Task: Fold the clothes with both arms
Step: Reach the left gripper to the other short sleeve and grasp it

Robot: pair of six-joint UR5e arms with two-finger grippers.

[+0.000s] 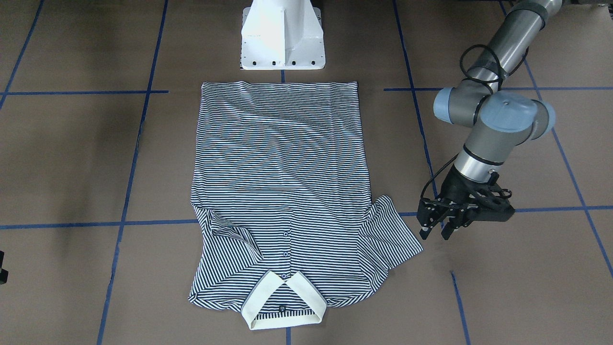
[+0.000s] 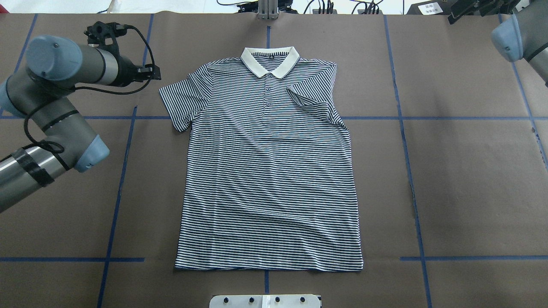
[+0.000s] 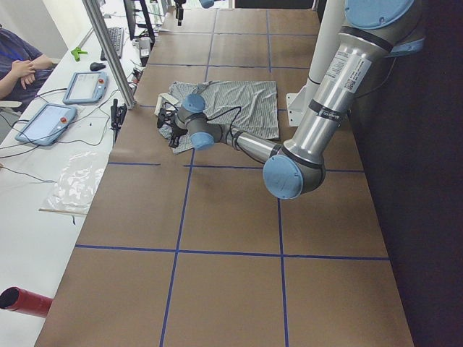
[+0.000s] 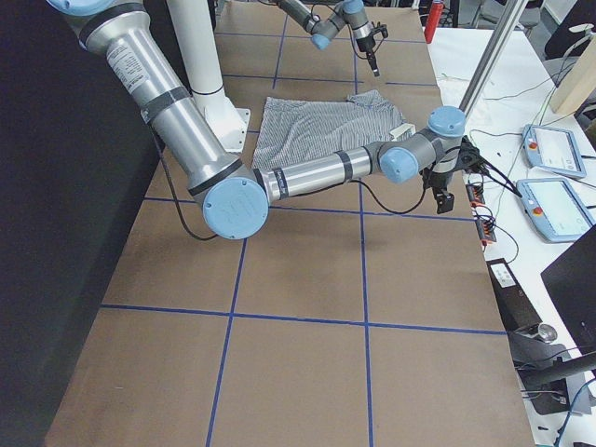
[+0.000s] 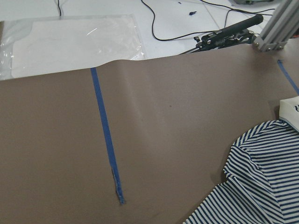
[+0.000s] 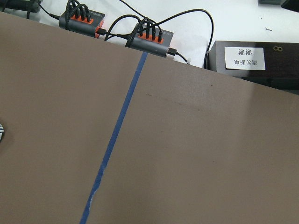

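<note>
Brown paper covers the table (image 2: 471, 192), and blue tape lines (image 2: 115, 205) divide it into large squares. The polo shirt (image 2: 269, 171) lies flat in the middle, front up. Its hem is nearest the white pedestal (image 1: 282, 38) and its cream collar (image 2: 269, 60) is at the far edge. The sleeve on the robot's right (image 2: 312, 100) is folded in over the chest, while the other sleeve (image 2: 180, 96) lies spread out.

The left arm (image 1: 493, 129) reaches round to that spread sleeve. Its left tool (image 1: 436, 233) sits just beside the sleeve tip without touching it, fingers apart. The right arm (image 4: 307, 172) stretches to the table's far corner. Its right tool (image 4: 445, 191) is over bare paper well clear of the shirt, and I cannot tell how its fingers stand.

Beyond the paper's far edge runs a white side table with teach pendants (image 4: 554, 149), a clear plastic sheet (image 5: 70, 42), black-and-orange cable hubs (image 6: 149, 36) and an aluminium post (image 3: 108, 50). A seated person (image 3: 18, 69) shows at its end.
</note>
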